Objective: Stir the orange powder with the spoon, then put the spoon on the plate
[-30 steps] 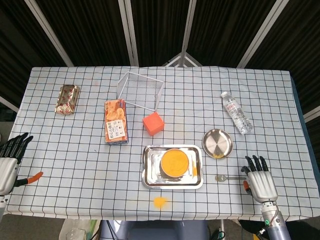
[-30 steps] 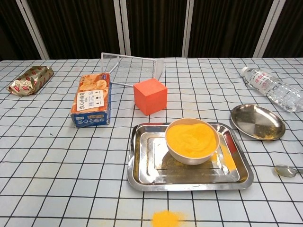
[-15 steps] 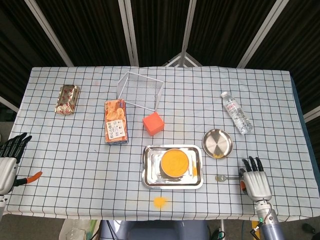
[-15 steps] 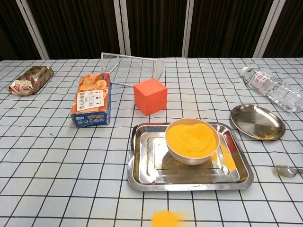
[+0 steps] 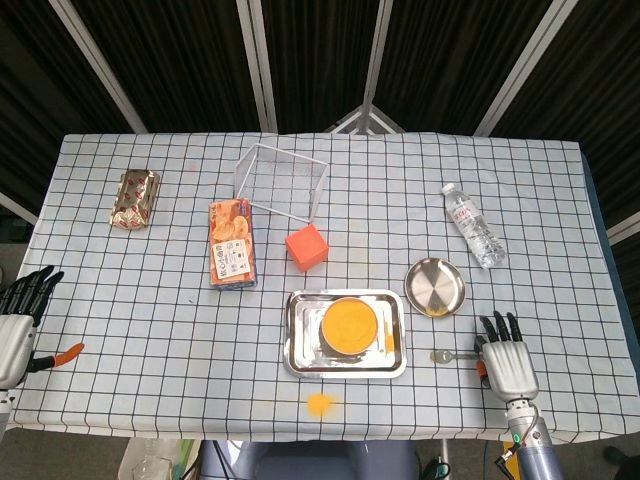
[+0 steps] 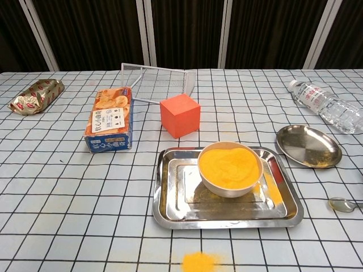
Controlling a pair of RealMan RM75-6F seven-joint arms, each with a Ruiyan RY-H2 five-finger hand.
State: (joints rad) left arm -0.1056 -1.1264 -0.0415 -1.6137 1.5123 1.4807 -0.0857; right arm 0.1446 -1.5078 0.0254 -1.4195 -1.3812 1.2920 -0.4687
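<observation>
A bowl of orange powder (image 5: 349, 325) (image 6: 229, 167) stands in a steel tray (image 5: 297, 340) (image 6: 170, 198) near the front middle of the table. The metal spoon (image 5: 447, 355) (image 6: 342, 204) lies flat on the cloth to the right of the tray. My right hand (image 5: 508, 362) is down at the end of the spoon's handle, fingers spread, holding nothing. The round steel plate (image 5: 435, 284) (image 6: 308, 145) sits behind the spoon. My left hand (image 5: 15, 322) is at the table's left edge, open and empty.
A small spill of orange powder (image 5: 319, 403) (image 6: 198, 262) lies in front of the tray. Behind it are an orange cube (image 5: 307, 246), a cracker box (image 5: 231, 243), a wire frame (image 5: 281, 181), a foil snack bag (image 5: 135, 198) and a water bottle (image 5: 473, 225).
My right hand has drifted left and a little toward the spoon's handle. The left hand has barely moved. Nothing on the table has shifted.
</observation>
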